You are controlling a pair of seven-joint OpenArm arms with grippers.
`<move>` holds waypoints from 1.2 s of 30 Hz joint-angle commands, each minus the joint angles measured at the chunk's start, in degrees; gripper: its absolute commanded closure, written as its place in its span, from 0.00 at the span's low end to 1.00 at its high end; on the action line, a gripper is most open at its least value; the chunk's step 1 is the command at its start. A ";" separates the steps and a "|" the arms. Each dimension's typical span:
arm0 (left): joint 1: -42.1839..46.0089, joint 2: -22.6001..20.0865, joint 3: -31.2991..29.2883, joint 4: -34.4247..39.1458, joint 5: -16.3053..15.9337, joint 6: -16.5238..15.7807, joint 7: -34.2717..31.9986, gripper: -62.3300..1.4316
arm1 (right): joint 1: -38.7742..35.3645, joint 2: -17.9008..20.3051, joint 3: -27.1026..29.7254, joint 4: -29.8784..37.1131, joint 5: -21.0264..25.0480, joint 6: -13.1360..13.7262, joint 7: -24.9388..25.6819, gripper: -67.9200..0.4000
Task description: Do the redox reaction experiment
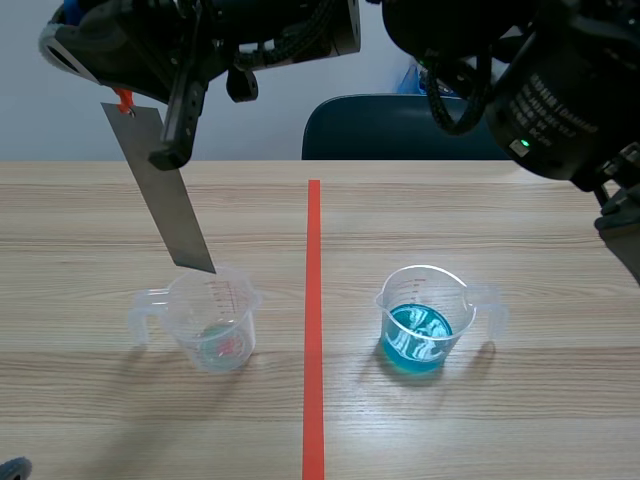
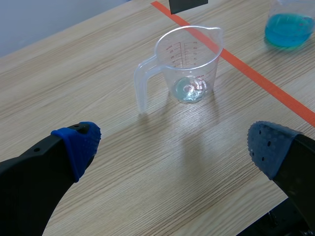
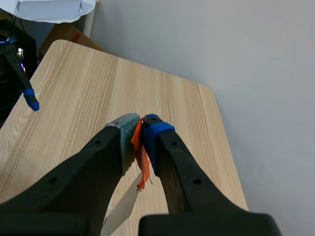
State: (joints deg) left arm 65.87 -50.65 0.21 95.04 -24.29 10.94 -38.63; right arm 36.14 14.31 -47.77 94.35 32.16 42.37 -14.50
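Right fingers [image 3: 156, 135] clench the tilted strip [image 1: 160, 190] by its orange tag, its lower end by the clear beaker [image 1: 213, 320] rim (left fingers [image 2: 78, 145] released, facing it). Wooden bench [image 1: 480, 210], chair [image 1: 400, 125] behind.

From across the top, the right end effector [image 1: 168, 140] is clamped on a grey metal strip [image 1: 160, 195] with an orange tag [image 1: 123, 98] at its upper end; the strip hangs tilted, its lower end at the far rim of a clear measuring cup [image 1: 215, 320] whose handle points left; only a faint residue lies in its bottom; across the red tape line [image 1: 313, 330] on the wooden surface [image 1: 80, 420] stands a second cup [image 1: 425, 320] with blue liquid [image 1: 418, 335], handle right; a dark chair [image 1: 390, 128] sits behind.
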 commanded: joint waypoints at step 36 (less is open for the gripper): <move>0.00 0.15 -0.28 1.29 -0.11 0.13 -0.74 0.00 | 0.81 -0.55 0.07 0.81 0.42 0.35 -0.55 0.99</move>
State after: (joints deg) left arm 65.87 -50.65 0.21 95.04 -24.29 10.94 -38.59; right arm 36.14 14.28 -47.77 94.35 32.18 42.37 -15.38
